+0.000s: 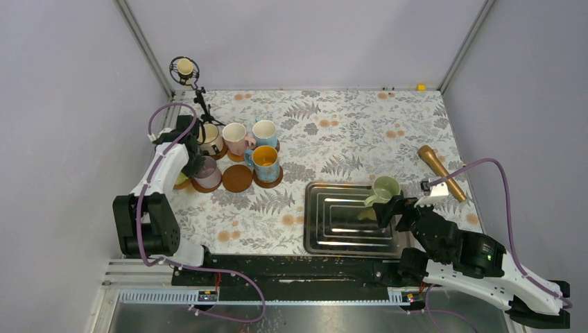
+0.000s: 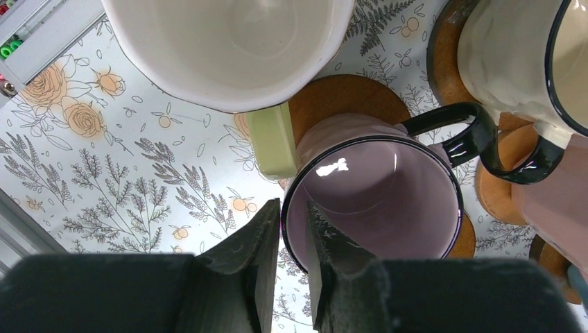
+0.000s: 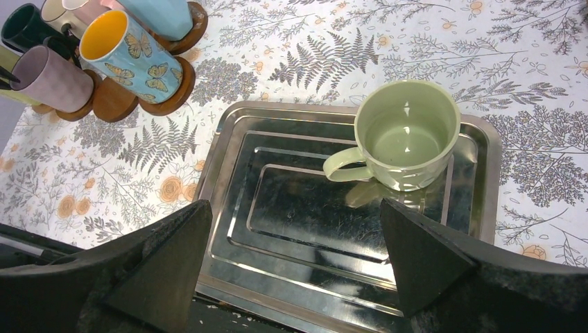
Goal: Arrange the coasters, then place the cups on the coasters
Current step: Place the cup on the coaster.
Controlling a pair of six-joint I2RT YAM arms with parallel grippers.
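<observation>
Cups (image 1: 265, 163) at ten o'clock are placed on coasters (image 3: 179, 89) (one bare); pale green cup (image 3: 408, 135) is left on tray (image 3: 277, 229) by wide-open right claw (image 3: 295, 208); left claw's (image 2: 293, 208) grip cannot be told.

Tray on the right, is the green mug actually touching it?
Touching. The right wrist view shows the green mug standing upright on the tray, toward its far right corner, with its reflection meeting its base.
</observation>
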